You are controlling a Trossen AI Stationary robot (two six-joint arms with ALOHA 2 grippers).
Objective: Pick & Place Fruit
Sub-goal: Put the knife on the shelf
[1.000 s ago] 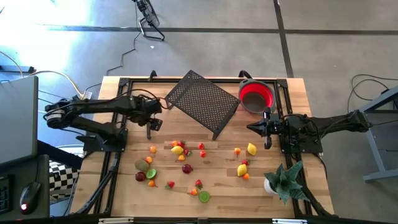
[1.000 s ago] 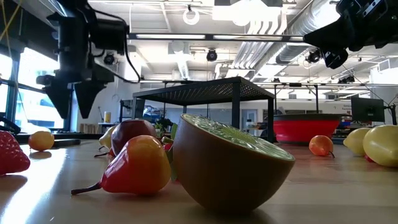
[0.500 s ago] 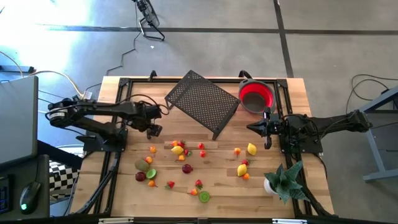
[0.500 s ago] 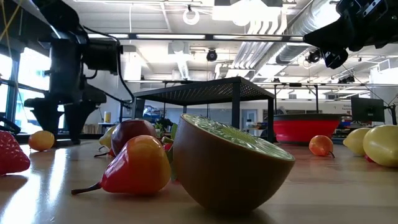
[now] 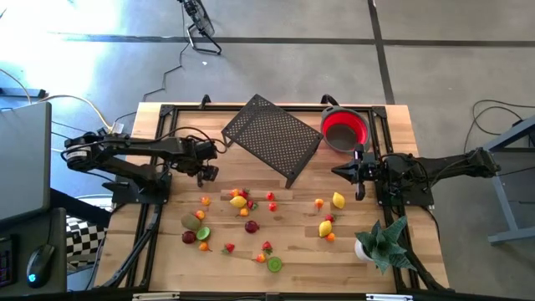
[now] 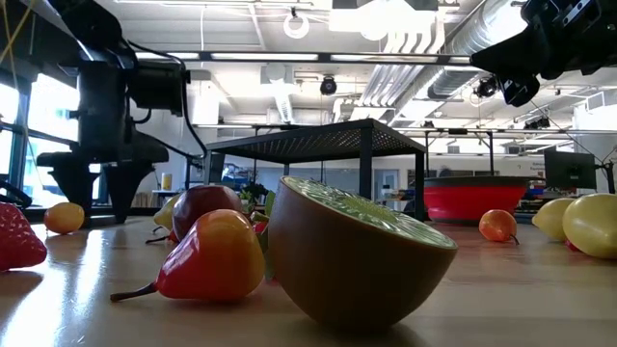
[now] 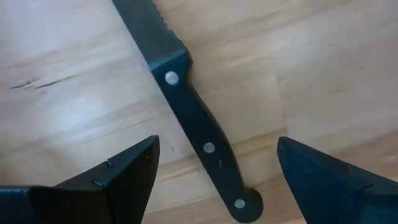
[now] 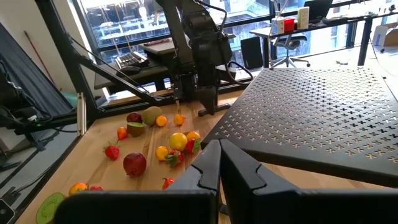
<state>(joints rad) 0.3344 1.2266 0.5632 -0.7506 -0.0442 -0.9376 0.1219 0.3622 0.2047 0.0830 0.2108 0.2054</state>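
Small toy fruit lie scattered over the table's middle and near part: a cluster (image 5: pixel 242 201), three lemons (image 5: pixel 338 200), a kiwi (image 5: pixel 191 221) and a lime half (image 5: pixel 274 264) (image 6: pixel 362 251). My left gripper (image 5: pixel 206 174) (image 7: pixel 216 143) points down, open, low over the wood at the left. Its fingers stand on either side of a black knife's riveted handle (image 7: pixel 202 140) without touching it. The knife lies flat on the table. My right gripper (image 5: pixel 337 172) (image 8: pixel 219 152) is shut and held level above the table's right side, away from any fruit.
A black perforated rack (image 5: pixel 272 136) stands at the far middle, with a red bowl (image 5: pixel 345 129) at the far right beside it. A spiky green plant in a white pot (image 5: pixel 380 242) sits at the near right. Black frame rails run along both table sides.
My left gripper has come down toward the table, its open fingers now close above the wood, and then held still. Nothing else has moved.
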